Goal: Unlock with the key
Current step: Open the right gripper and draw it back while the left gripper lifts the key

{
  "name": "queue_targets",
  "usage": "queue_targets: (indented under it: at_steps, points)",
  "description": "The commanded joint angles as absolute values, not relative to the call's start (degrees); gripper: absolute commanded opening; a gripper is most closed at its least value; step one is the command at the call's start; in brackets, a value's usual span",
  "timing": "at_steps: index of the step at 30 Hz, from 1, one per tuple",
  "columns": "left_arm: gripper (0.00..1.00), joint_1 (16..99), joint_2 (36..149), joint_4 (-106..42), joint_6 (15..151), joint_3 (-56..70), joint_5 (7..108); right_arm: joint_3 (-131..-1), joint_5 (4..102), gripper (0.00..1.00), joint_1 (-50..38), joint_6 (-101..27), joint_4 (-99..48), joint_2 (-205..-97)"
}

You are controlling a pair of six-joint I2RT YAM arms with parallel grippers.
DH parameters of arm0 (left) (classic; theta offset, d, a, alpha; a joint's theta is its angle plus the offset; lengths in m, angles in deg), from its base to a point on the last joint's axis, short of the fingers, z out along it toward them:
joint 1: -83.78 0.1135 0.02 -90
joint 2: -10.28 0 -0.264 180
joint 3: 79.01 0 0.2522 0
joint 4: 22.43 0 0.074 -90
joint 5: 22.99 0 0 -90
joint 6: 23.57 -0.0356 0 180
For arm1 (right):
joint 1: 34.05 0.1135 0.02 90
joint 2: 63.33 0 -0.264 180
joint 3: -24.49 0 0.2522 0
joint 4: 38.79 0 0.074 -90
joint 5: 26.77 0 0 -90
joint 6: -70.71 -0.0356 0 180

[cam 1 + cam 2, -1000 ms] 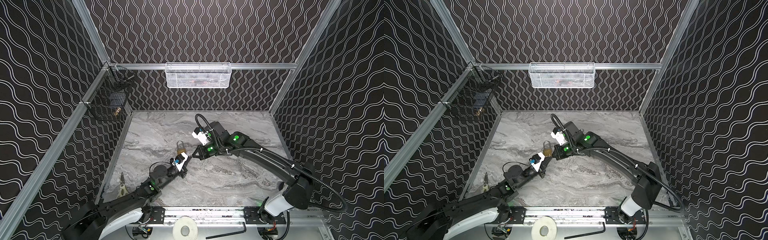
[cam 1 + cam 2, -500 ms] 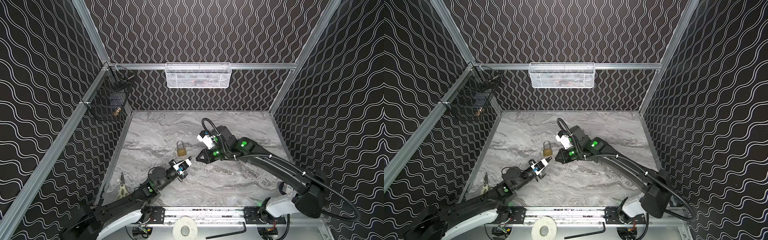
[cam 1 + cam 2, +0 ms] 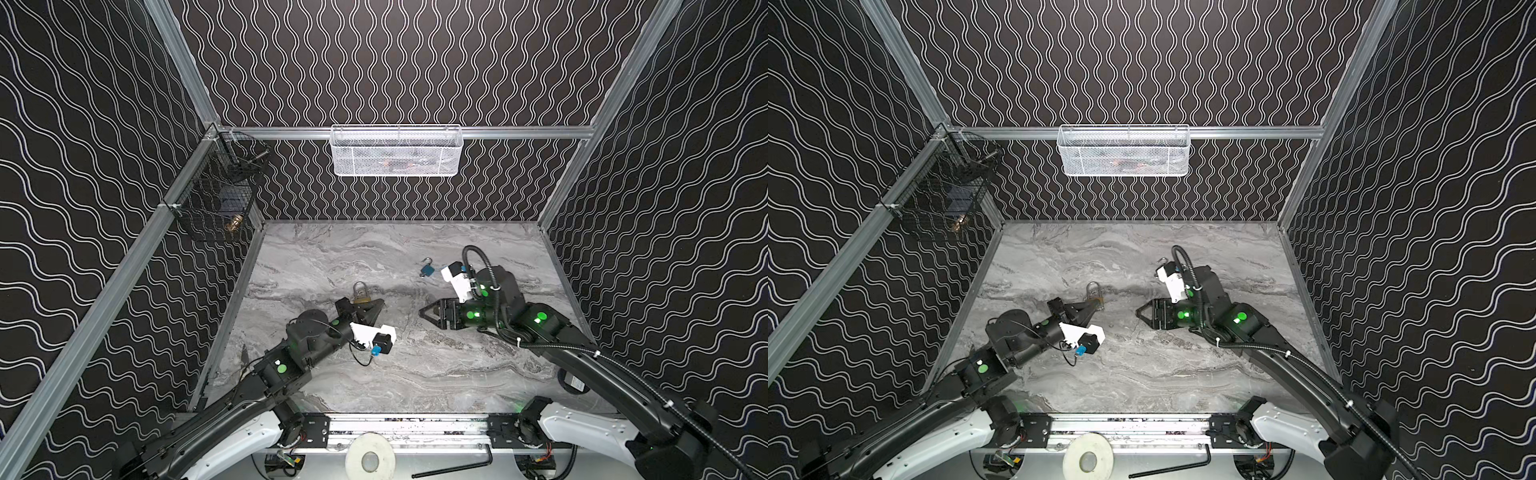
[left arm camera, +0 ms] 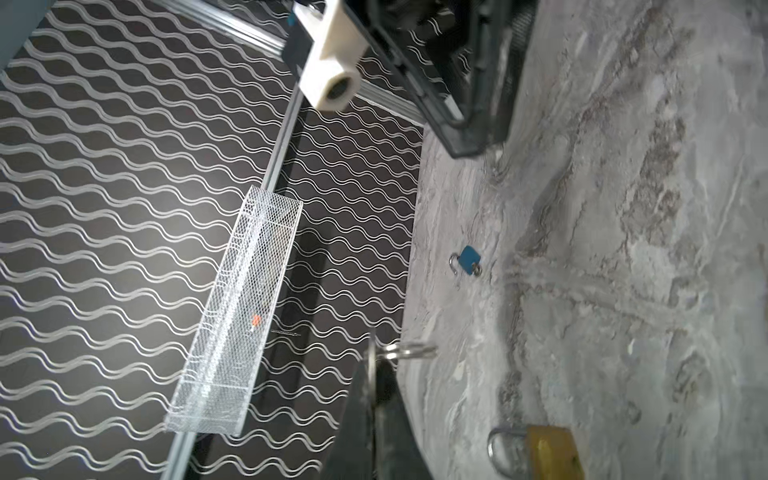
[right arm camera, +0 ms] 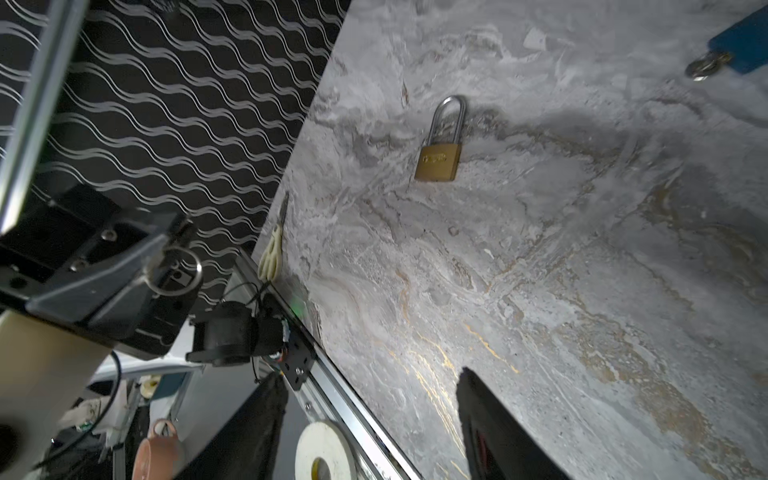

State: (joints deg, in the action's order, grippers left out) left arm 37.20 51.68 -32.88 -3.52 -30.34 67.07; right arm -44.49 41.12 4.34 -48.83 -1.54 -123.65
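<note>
Grey marble-patterned tabletop (image 3: 415, 374) inside black wavy-lined walls. The left pincer (image 3: 374, 306) is clamped together on a small silver key on a wire ring (image 5: 168, 251). Well below its tips the brass padlock with a steel shackle (image 5: 438, 160) lies flat, clear of the key. The right pincer (image 3: 426, 318) stands apart and empty, facing that lock from a distance. A small blue padlock (image 3: 427, 270) lies near its wrist.

Behind the marble table (image 3: 415, 374) hung a white mesh basket (image 3: 395, 151); scissors (image 5: 274, 243) lay at its left edge, a tape roll (image 3: 353, 457) before it.
</note>
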Motion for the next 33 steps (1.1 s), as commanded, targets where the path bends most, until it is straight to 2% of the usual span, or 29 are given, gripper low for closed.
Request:
queue_targets:
  at_steps: [1, 4, 7, 11, 16, 19, 22, 25, 29, 33]
  points:
    - [0.0, 36.3, 52.01, -45.44, -23.96, -27.77, 71.41, -43.05, 38.45, 0.77, 2.9, -51.53, -12.78, -120.46]
    - [0.0, 34.95, 52.31, -44.45, -39.38, -29.08, 78.72, -39.82, 36.3, 0.82, 2.34, -54.4, -20.61, -118.78]
    - [0.0, 33.33, 52.96, -40.43, -51.15, -30.67, 84.33, -40.63, 36.03, 0.79, 2.42, -55.02, -21.2, -121.4]
    - [0.0, 30.29, 52.25, -32.58, -51.19, -29.47, 80.57, -38.36, 39.55, 0.79, 3.99, -56.63, -26.15, -122.55]
    - [0.0, 24.62, 54.02, -29.16, -54.42, -25.84, 77.6, -36.09, 33.56, 0.73, 5.34, -57.52, -37.54, -123.08]
    - [0.0, 23.32, 55.76, -29.19, -56.17, -23.89, 78.42, -37.44, 33.75, 0.65, 6.28, -56.02, -38.27, -122.77]
    - [0.0, 23.32, 56.07, -27.67, -55.83, -24.07, 76.86, -38.67, 32.73, 0.64, 6.47, -54.94, -37.99, -123.7]
    - [0.0, 23.23, 56.03, -25.33, -54.5, -24.96, 77.29, -39.76, 31.39, 0.52, 7.1, -54.85, -37.59, -124.86]
    - [0.0, 23.27, 54.68, -22.7, -52.32, -26.5, 77.54, -39.34, 33.42, 0.54, 8.92, -54.65, -36.85, -124.18]
    - [0.0, 23.24, 53.61, -20.16, -50.41, -27.21, 77.43, -39.77, 32.3, 0.51, 10.38, -54.42, -37.17, -124.82]
